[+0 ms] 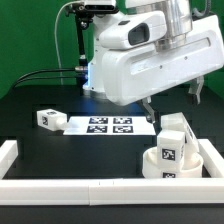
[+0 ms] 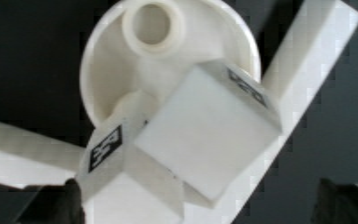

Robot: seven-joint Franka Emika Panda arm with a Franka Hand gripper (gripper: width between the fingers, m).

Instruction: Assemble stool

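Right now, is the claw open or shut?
Open: the claw shows its fingers wide apart in the wrist view, gripping nothing.

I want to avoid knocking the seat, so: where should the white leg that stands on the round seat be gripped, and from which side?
Probably its upper half, across two flat opposite faces, coming straight down. The leg stands roughly upright on the seat, so its top is free, while the seat below and the border rail beside it crowd its lower part.

no word, brand or number is legible in my views: only black-and-white square tags (image 1: 98, 126), on the marker board (image 1: 75, 124), a loose leg (image 1: 48, 118) and the seat (image 1: 150, 165).
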